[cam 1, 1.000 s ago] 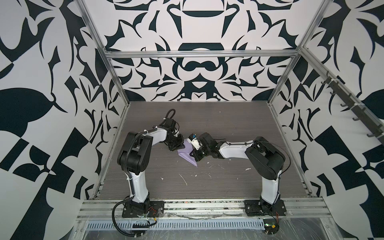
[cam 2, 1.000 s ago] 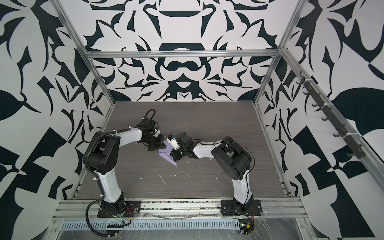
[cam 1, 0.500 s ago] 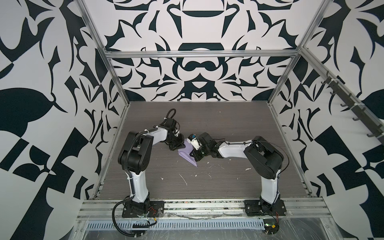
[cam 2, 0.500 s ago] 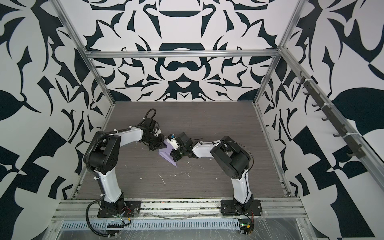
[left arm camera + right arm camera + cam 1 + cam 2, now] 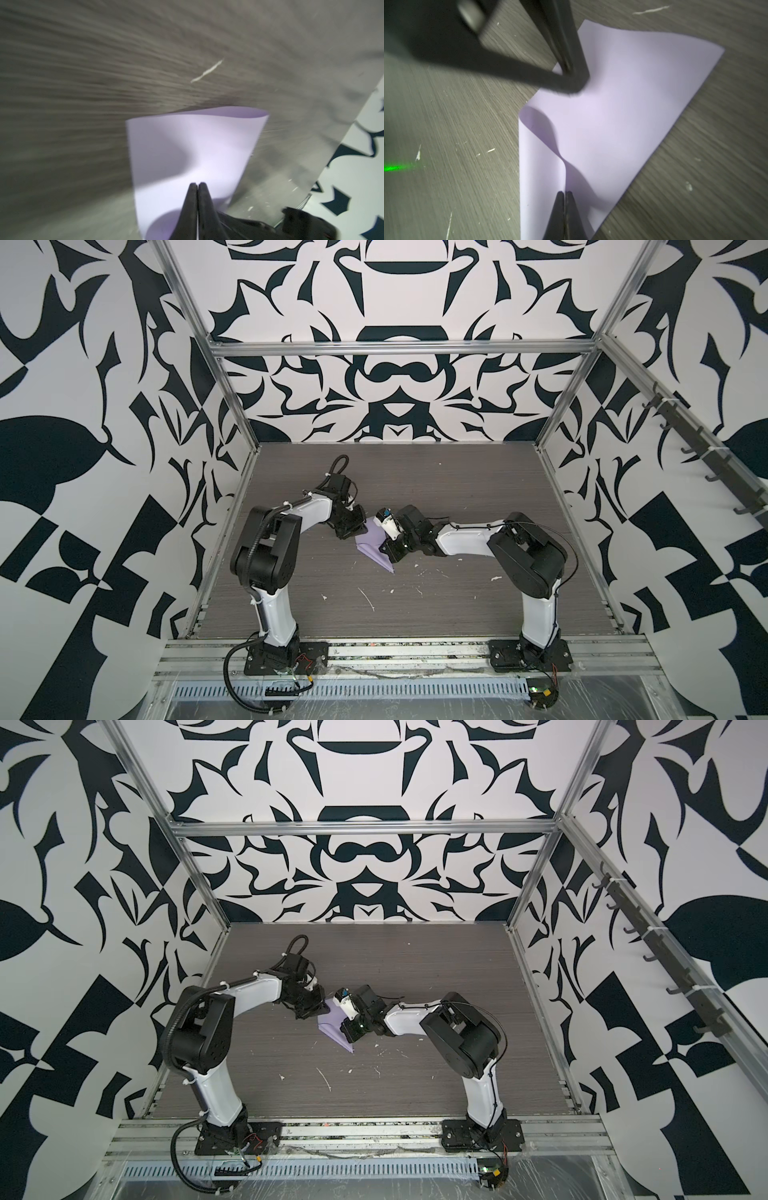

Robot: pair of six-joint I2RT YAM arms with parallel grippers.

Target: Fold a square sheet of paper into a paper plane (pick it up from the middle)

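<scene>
The left gripper [image 5: 197, 185] has its two fingers nearly together just above the purple paper [image 5: 187, 145]. The right gripper [image 5: 564, 194] pinches a bent fold of it. The paper is between both grippers, and its far part lies on the gray table [image 5: 446, 124].

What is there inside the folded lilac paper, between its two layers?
At its open curl, the lilac paper shows only its own inner side, and nothing lies inside there. Farther in, the upper layer covers the space, so it cannot be seen.
</scene>
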